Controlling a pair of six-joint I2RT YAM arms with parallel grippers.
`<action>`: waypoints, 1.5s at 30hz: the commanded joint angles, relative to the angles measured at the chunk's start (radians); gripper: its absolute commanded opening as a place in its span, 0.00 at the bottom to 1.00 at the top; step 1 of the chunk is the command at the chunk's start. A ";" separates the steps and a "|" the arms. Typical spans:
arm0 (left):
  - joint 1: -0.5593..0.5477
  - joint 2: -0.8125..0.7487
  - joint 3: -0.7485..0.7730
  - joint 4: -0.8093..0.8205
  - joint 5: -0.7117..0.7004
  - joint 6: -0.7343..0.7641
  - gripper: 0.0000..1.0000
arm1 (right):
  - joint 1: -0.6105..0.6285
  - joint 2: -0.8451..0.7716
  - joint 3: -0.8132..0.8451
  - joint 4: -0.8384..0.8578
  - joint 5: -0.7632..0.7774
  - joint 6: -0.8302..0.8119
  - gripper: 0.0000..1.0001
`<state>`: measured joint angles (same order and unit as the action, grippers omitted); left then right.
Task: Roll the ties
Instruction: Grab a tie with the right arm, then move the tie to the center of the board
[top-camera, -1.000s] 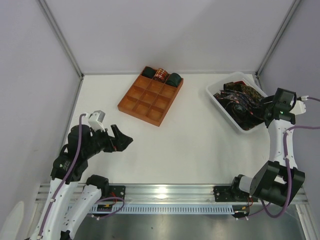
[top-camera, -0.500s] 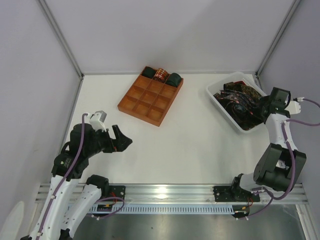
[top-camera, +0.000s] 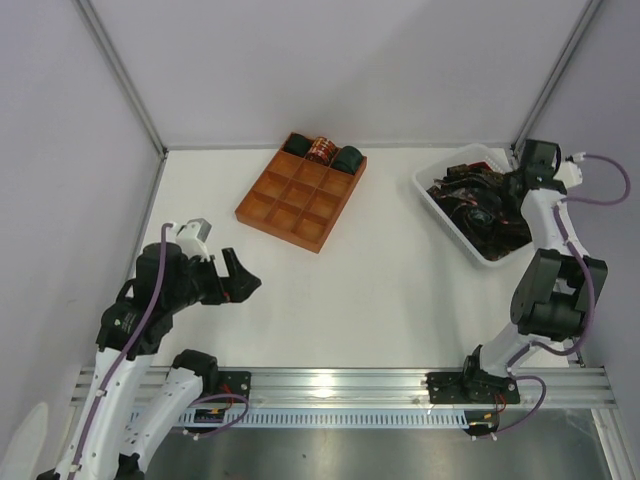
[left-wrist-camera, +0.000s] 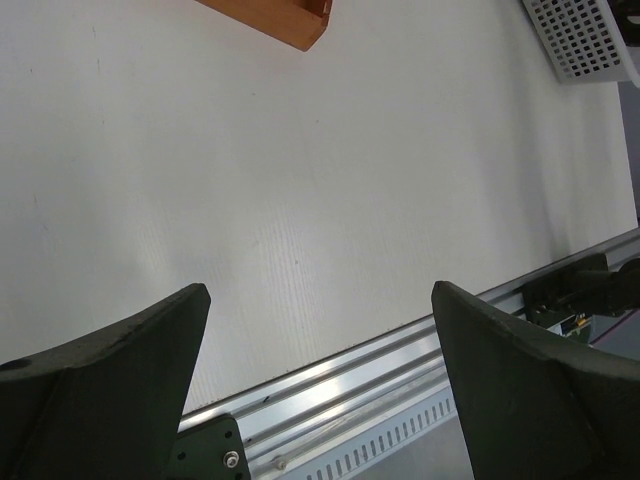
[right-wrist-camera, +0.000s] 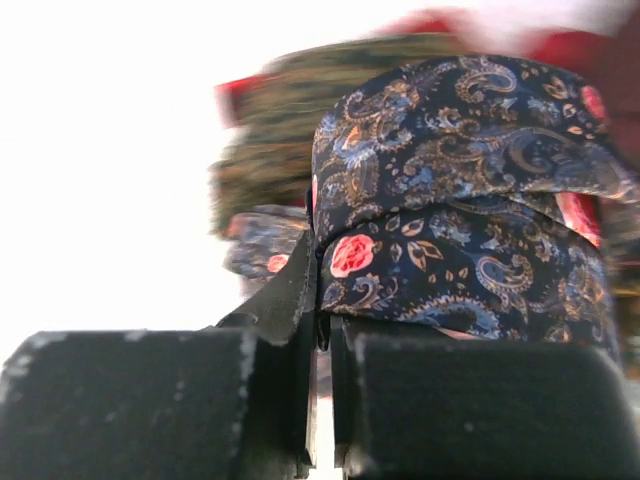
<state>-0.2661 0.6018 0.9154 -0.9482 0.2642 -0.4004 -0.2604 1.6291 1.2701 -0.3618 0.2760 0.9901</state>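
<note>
A heap of dark paisley ties fills the white bin at the right. My right gripper reaches into that heap from the right side. In the right wrist view it is shut, its fingertips pinching a fold of a navy paisley tie with red roses. Three rolled ties sit in the back row of the orange-brown tray. My left gripper hovers open and empty over the bare table at the front left; the left wrist view shows it wide apart.
The tray's near corner and the bin's perforated wall show at the top of the left wrist view. The aluminium rail runs along the table's near edge. Grey walls enclose the table at left, back and right.
My right arm swung toward the back over the bin and its gripper went from open to shut on a tie. The left arm barely moved.
</note>
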 joint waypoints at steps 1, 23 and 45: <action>-0.002 0.015 0.059 -0.006 -0.007 0.031 1.00 | 0.090 0.014 0.246 -0.075 -0.047 -0.117 0.00; -0.012 0.038 0.424 -0.067 -0.190 0.026 1.00 | 0.785 0.532 1.291 0.043 -1.237 0.103 0.00; -0.012 -0.037 0.599 -0.093 -0.303 -0.054 1.00 | 1.102 0.213 0.314 -0.407 -1.436 -0.448 0.00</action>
<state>-0.2729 0.5255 1.5360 -1.0523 -0.0883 -0.4255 0.8478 1.8984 1.8118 -0.4545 -1.1999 0.8387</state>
